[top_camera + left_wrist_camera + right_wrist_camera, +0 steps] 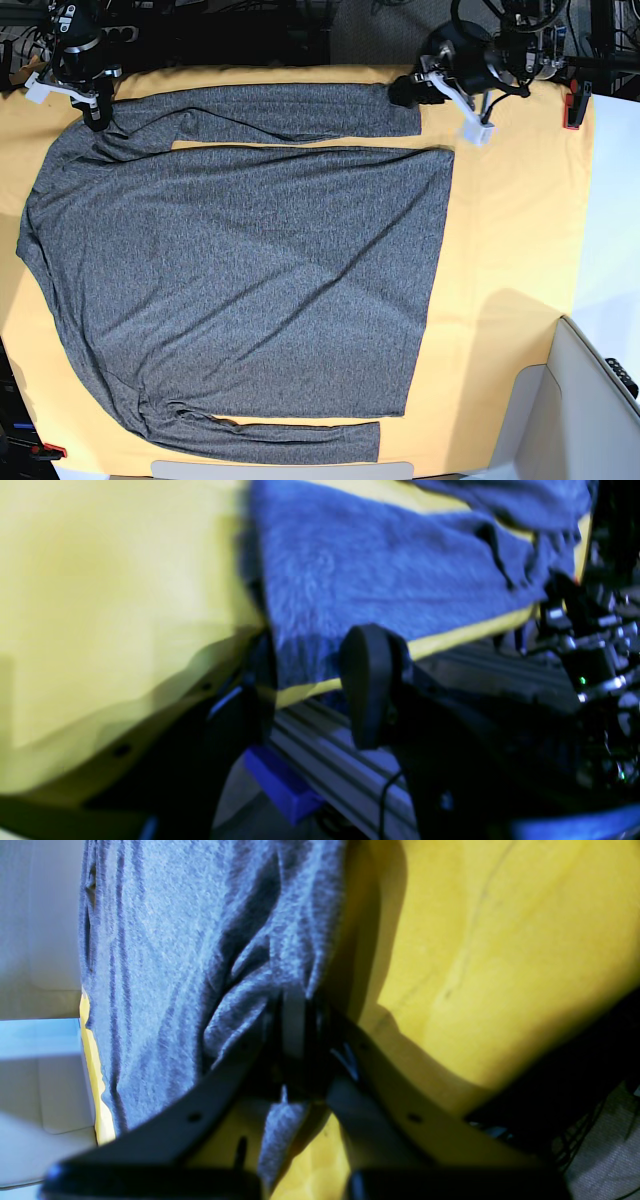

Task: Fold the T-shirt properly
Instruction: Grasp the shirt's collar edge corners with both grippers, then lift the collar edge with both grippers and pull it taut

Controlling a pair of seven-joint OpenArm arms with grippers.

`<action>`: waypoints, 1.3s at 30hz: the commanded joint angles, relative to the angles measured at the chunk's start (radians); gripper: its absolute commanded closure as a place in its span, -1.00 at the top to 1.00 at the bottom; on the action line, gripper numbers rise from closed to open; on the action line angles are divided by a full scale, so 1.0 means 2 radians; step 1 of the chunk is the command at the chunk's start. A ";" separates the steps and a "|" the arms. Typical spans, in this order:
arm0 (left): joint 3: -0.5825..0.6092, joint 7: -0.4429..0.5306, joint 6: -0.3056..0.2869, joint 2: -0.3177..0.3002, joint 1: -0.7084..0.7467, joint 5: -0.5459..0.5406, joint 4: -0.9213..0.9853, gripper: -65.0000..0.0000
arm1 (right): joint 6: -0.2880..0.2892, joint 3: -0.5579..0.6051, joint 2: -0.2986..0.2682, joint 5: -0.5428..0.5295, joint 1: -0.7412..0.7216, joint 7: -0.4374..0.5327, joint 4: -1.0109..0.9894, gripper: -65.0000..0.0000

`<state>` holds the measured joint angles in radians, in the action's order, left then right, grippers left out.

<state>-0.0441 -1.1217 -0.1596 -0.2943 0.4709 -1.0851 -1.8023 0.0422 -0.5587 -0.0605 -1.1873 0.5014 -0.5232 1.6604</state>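
The thin, limp T-shirt [240,280] lies spread on the yellow-clothed surface [510,250], best taken at sleeve ends or hems: the right pincer [295,1040] pinches its fabric, the left pincer [307,680] gapes around the cuff [305,660].

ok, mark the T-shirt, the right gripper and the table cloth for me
T-shirt [240,270], base view, middle of the flat torso.
right gripper [300,1040], right wrist view, fingertips pinched on a shirt fold.
table cloth [510,230], base view, bare yellow-orange area beside the shirt's hem.
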 commanded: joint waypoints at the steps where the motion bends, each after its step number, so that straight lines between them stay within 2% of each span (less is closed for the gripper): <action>1: 0.003 -0.002 -0.001 -0.004 -0.005 -0.003 -0.006 -0.29 | -0.005 0.000 0.000 0.008 0.006 -0.019 0.003 -1.00; 5: 0.009 -0.004 -0.001 -0.004 -0.014 -0.003 -0.006 -0.43 | -0.005 0.000 -0.002 0.008 0.008 -0.019 0.003 -1.00; 11: 0.009 -0.004 -0.001 -0.005 -0.014 -0.003 -0.006 -1.00 | -0.005 0.001 -0.002 0.073 0.009 -0.019 0.006 -1.00; 16: 0.009 -0.004 -0.001 -0.007 -0.014 -0.003 -0.006 -0.99 | -0.005 0.001 0.000 0.135 0.008 -0.019 0.006 -1.00; 27: 0.009 -0.006 -0.001 -0.017 -0.014 -0.003 -0.047 -0.99 | -0.004 0.001 -0.002 0.226 0.016 -0.019 0.058 -1.00; 39: 0.008 -0.006 -0.001 -0.017 -0.033 -0.003 -0.067 -0.99 | -0.004 0.001 0.000 0.243 0.017 -0.019 0.126 -1.00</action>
<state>-0.0242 -1.1507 -0.1581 -0.3218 0.4191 -1.0664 -1.9160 0.0261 -0.5503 -0.0536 -0.7013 0.5343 -0.5835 1.8908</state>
